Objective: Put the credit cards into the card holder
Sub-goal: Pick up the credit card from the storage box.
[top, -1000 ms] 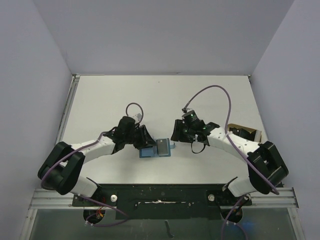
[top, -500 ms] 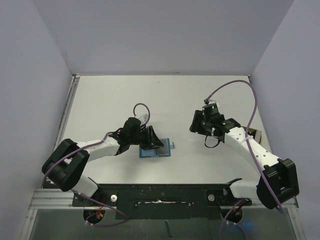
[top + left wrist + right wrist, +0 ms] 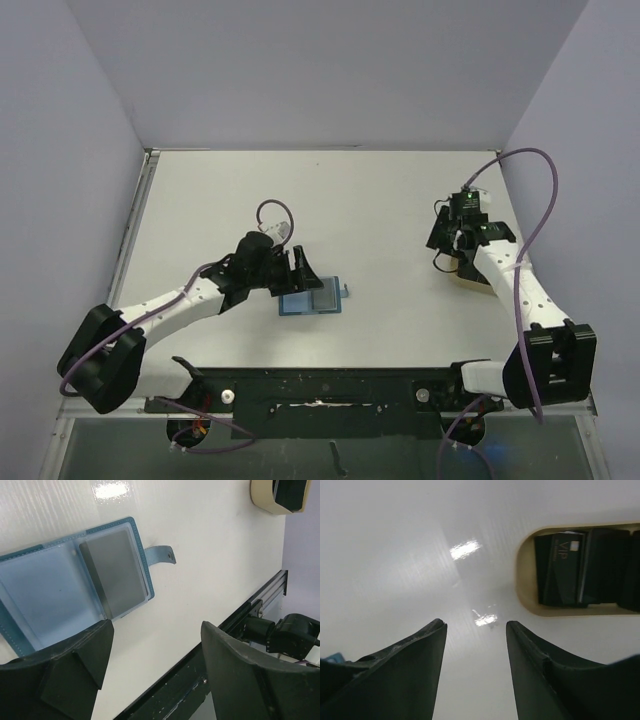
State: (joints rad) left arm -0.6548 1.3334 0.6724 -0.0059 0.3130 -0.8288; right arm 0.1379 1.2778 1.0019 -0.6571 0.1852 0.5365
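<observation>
The card holder [image 3: 310,299] [image 3: 75,585] lies open and flat on the table, teal-blue with clear slots, its snap tab [image 3: 163,555] sticking out to the right. A dark grey credit card [image 3: 114,572] sits in its right-hand slot. My left gripper [image 3: 302,272] [image 3: 157,627] hovers just at the holder's back edge, open and empty. More dark credit cards [image 3: 562,569], one marked VIP, lie in a tan tray [image 3: 524,587] [image 3: 463,277] at the right. My right gripper [image 3: 448,243] [image 3: 476,625] is open and empty beside that tray, over bare table.
The tan tray [image 3: 265,500] also shows at the far right in the left wrist view. The black base rail [image 3: 320,385] runs along the table's near edge. Grey walls close in the left, right and back sides.
My left gripper has opened and pulled back a little from the card holder. The right arm has swung away from the holder, to the right, over to the tan tray.
</observation>
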